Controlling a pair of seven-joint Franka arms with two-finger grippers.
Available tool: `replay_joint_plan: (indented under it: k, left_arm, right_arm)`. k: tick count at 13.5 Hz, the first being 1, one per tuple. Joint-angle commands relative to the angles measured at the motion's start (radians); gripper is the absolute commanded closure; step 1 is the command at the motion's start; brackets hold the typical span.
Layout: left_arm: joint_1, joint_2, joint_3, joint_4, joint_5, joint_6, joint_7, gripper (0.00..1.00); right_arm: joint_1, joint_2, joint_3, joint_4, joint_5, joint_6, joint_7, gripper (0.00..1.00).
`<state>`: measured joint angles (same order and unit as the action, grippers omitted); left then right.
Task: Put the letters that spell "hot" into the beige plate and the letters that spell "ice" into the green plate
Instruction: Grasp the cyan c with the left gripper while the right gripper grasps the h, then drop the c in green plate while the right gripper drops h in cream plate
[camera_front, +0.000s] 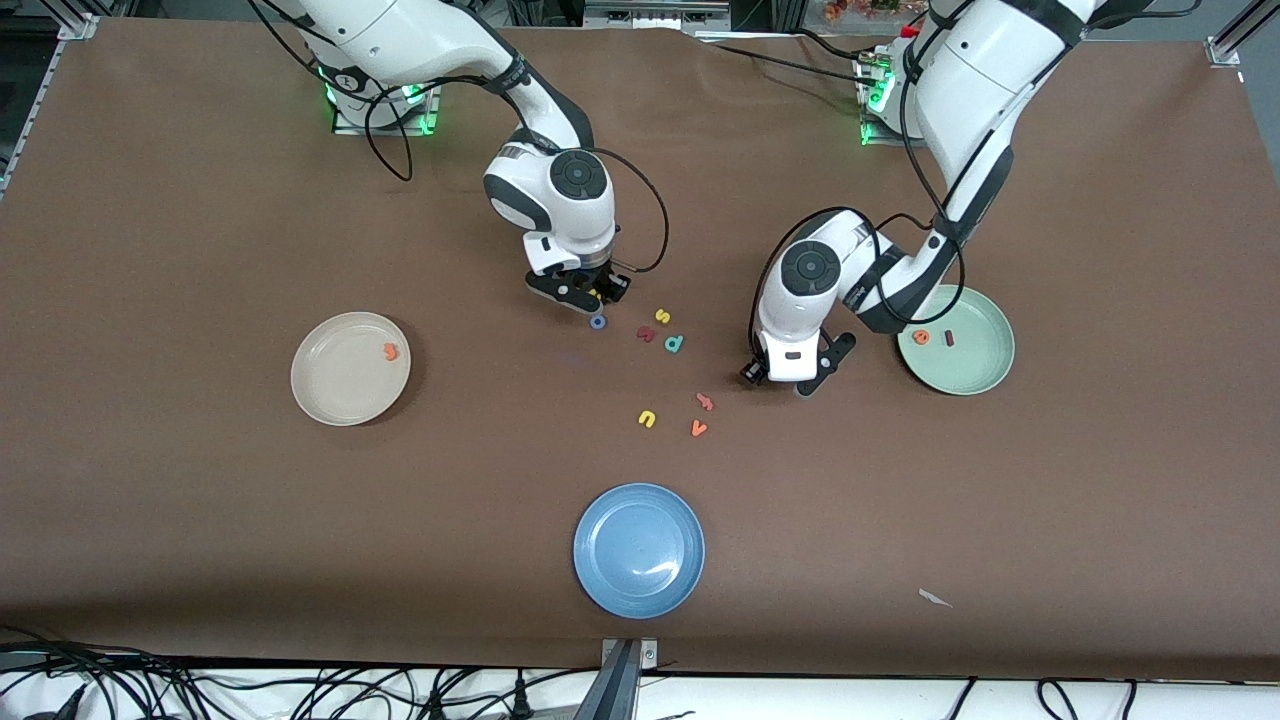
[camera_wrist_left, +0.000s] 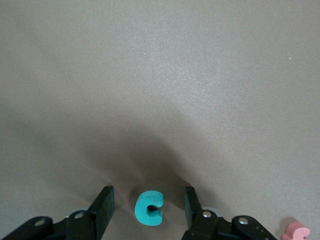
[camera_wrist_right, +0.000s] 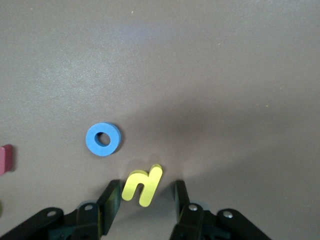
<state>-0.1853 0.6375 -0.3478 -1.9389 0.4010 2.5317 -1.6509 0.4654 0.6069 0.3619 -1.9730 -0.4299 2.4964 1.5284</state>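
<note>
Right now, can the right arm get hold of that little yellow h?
Probably yes. The right gripper is down at the table with the yellow h lying between its open fingers, and nothing blocks it; the blue o lies clear beside it.

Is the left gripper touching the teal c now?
Apart. In the left wrist view the teal c lies on the table between the two fingers of the left gripper, with bare table showing on each side of it.

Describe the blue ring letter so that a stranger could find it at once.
Start at the right gripper, low over the table's middle. The blue o lies on the table just beside its fingers, nearer to the front camera. It is the only blue letter and the only closed ring; the yellow h between those fingers is open-legged.
</note>
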Motion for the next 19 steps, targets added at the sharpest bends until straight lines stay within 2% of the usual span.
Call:
replay_joint_plan:
  k: [1,3,6,7,10,14,17,19]
  left_arm:
    - [0.0,-0.002,0.006,-0.015,0.038,0.019,-0.035,0.52]
    - [0.003,-0.002,0.006,-0.012,0.038,0.018,-0.029,0.66]
    - [0.007,-0.002,0.006,-0.005,0.039,0.015,-0.02,0.85]
    - [0.015,-0.002,0.004,0.0,0.038,0.01,0.015,0.9]
    - [0.072,-0.016,-0.009,0.024,0.003,-0.06,0.138,0.92]
    - [0.262,-0.033,-0.155,0.138,-0.163,-0.333,0.428,0.92]
    - [0.416,-0.07,-0.252,0.175,-0.2,-0.526,0.621,0.92]
    - [0.536,-0.1,-0.307,0.175,-0.2,-0.669,0.814,0.92]
  right_arm:
    - [0.009,0.021,-0.008,0.013,-0.032,0.001,0.03,0.6]
    - [0.009,0.019,-0.012,0.013,-0.033,0.001,0.03,0.73]
    - [0.006,0.011,-0.014,0.01,-0.038,-0.002,0.026,1.0]
    - [0.004,0.004,-0.014,0.005,-0.038,-0.007,0.021,1.0]
    - [-0.059,-0.071,-0.012,-0.038,-0.041,-0.016,-0.046,1.0]
    - [-0.201,-0.225,0.005,-0.15,-0.036,-0.128,-0.316,1.0]
    - [-0.312,-0.344,0.003,-0.223,-0.029,-0.206,-0.579,1.0]
    - [-0.379,-0.392,0.003,-0.228,-0.009,-0.267,-0.757,1.0]
